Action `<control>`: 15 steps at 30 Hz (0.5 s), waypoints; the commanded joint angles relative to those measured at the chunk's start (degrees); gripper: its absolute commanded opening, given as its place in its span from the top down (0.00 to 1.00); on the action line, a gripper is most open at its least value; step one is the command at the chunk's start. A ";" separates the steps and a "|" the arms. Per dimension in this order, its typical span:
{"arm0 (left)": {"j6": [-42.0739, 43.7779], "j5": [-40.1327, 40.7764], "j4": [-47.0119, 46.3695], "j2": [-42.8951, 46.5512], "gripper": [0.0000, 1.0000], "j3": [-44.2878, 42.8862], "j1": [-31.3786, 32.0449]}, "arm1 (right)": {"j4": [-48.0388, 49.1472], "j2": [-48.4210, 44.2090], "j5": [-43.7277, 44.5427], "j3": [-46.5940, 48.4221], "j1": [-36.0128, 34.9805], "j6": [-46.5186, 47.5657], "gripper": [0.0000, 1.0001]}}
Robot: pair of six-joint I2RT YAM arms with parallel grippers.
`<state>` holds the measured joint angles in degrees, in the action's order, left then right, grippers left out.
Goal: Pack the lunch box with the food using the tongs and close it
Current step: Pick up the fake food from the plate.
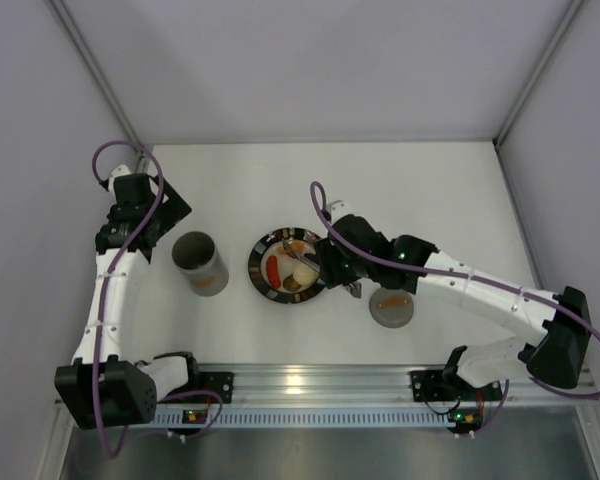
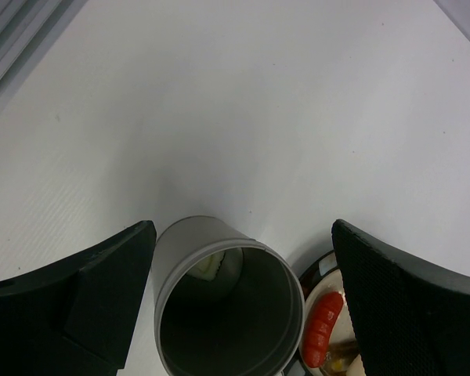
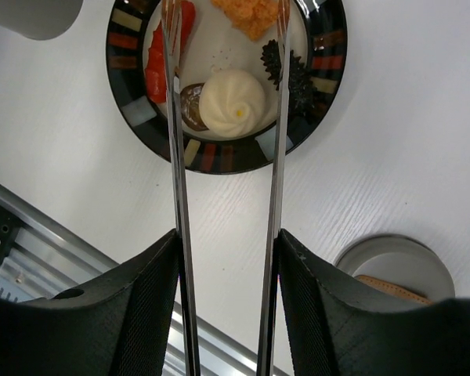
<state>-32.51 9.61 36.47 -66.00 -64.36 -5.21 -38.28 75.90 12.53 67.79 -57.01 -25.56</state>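
The grey lunch box (image 1: 200,263) stands upright and lidless left of the plate, with a pale piece (image 2: 204,262) inside it. My left gripper (image 2: 243,301) is open, its fingers clear of the lunch box (image 2: 189,239). My right gripper (image 3: 227,243) holds the silver tongs (image 3: 176,157), whose two arms stand apart over the plate. The tong tips reach past a white bun (image 3: 231,102). Beside the bun lie a red sausage (image 3: 158,59), an orange piece (image 3: 254,12), a brown bit (image 3: 192,106) and a dark spiky piece (image 3: 286,70).
The food rests on a round black-rimmed plate (image 1: 260,272) at the table's middle. The grey lid (image 1: 392,305) with its orange-brown handle (image 3: 384,286) lies flat right of the plate, under my right arm. A metal rail (image 1: 310,385) runs along the near edge.
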 commanded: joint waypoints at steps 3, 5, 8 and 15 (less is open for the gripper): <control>0.96 -0.38 -2.45 1.49 0.01 0.29 -0.32 | -3.19 -2.77 -0.85 -1.69 -0.73 -0.98 0.49; 0.96 -0.55 -2.54 1.57 0.01 0.46 -0.32 | -3.81 -2.95 -0.93 -2.05 -0.82 -1.16 0.49; 1.13 -0.47 -2.54 1.75 0.01 0.37 -0.41 | -4.17 -3.21 -1.46 -2.84 -1.17 -1.51 0.48; 1.22 -0.55 -2.54 1.66 0.01 0.29 -0.41 | -4.08 -3.65 -2.25 -4.59 -1.96 -2.12 0.48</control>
<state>-31.79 9.61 36.42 -65.73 -64.25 -5.21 -41.19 74.59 10.74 63.59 -57.93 -26.72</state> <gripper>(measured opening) 0.990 0.516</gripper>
